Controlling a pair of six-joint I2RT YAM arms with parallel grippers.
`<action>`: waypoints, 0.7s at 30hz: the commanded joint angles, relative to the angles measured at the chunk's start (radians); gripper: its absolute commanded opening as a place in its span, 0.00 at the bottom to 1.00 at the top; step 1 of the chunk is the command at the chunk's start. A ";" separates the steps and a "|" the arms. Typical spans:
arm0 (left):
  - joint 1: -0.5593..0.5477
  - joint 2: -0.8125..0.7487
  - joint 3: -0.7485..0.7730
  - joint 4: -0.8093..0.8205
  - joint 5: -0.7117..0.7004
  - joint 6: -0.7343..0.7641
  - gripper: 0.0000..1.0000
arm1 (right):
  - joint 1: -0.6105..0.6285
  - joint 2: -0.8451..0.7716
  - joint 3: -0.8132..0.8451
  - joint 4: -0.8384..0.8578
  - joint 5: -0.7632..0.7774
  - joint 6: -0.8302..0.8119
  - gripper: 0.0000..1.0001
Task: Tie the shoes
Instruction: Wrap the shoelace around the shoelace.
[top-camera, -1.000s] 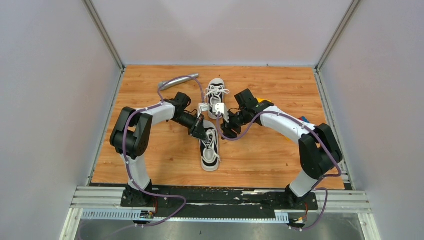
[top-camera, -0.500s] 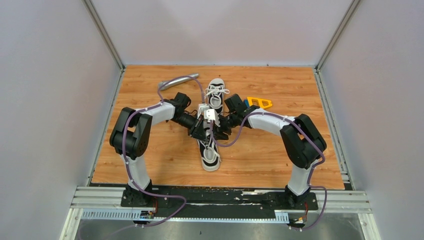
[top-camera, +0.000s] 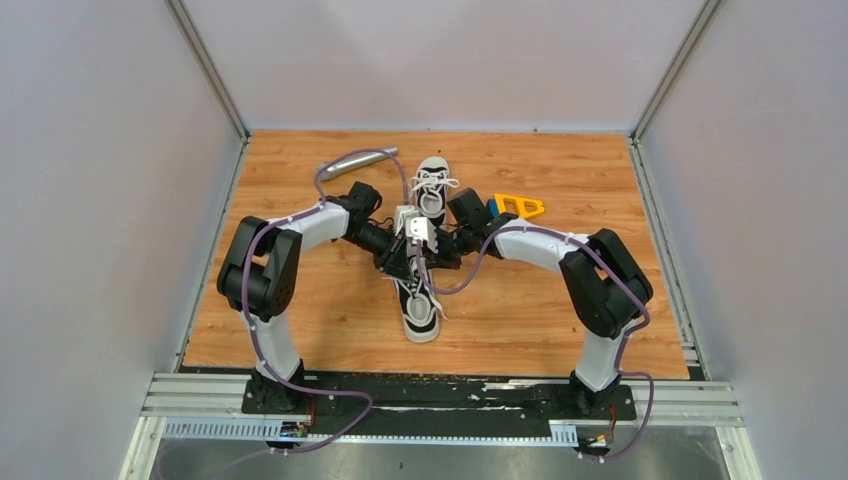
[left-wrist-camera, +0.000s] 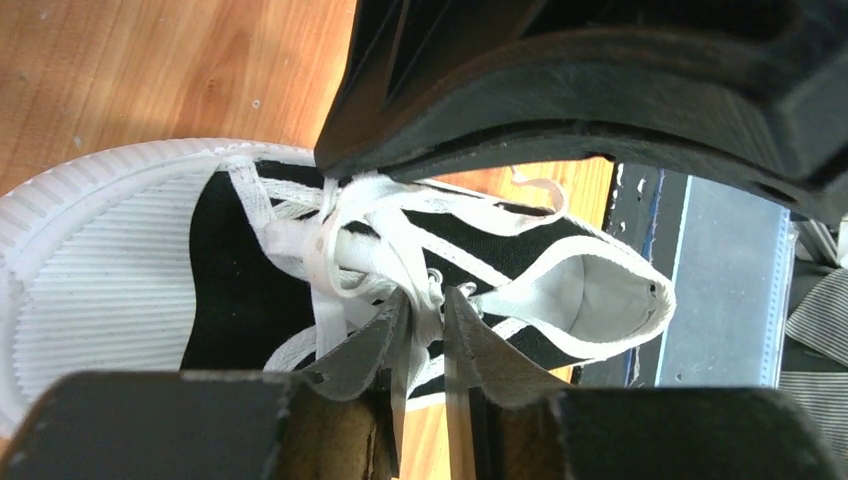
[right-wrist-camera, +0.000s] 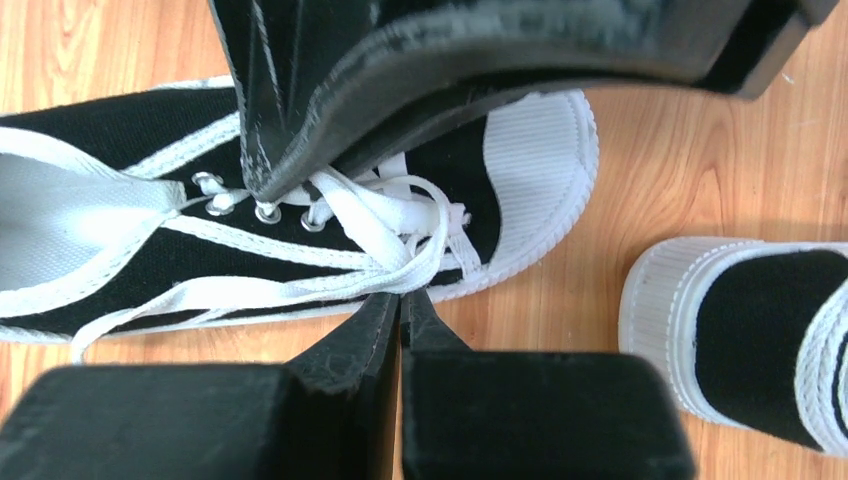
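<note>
The shoes are two black-and-white sneakers. The near shoe (top-camera: 420, 315) (left-wrist-camera: 230, 300) (right-wrist-camera: 90, 125) lies mid-table, and the far shoe (top-camera: 432, 180) (right-wrist-camera: 760, 330) lies beyond it. Both grippers meet over the near shoe's white laces (left-wrist-camera: 370, 240) (right-wrist-camera: 400, 225). My left gripper (top-camera: 408, 266) (left-wrist-camera: 428, 300) is open by a narrow gap, with a bunch of lace lying between its tips. My right gripper (top-camera: 428, 262) (right-wrist-camera: 401, 292) is shut, its tips pinched on a lace strand at the shoe's side. Each gripper fills the top of the other's wrist view.
A yellow-orange piece with a blue part (top-camera: 517, 206) lies right of the far shoe. A grey metal tube (top-camera: 355, 160) lies at the back left. Grey walls (top-camera: 120, 200) close in both sides and the back of the wooden table (top-camera: 560, 330).
My right arm swung left onto the near shoe and its jaws closed on the lace. My left jaws parted a little. The yellow-orange piece came into sight.
</note>
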 joint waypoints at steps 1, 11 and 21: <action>0.005 -0.097 0.001 0.022 -0.031 -0.033 0.28 | -0.014 -0.066 0.004 -0.030 0.030 -0.010 0.00; -0.002 -0.150 -0.080 0.232 -0.051 -0.154 0.38 | -0.012 -0.078 0.047 -0.116 0.015 0.083 0.00; -0.034 -0.201 -0.121 0.266 -0.149 -0.164 0.40 | -0.012 -0.057 0.084 -0.148 0.025 0.115 0.00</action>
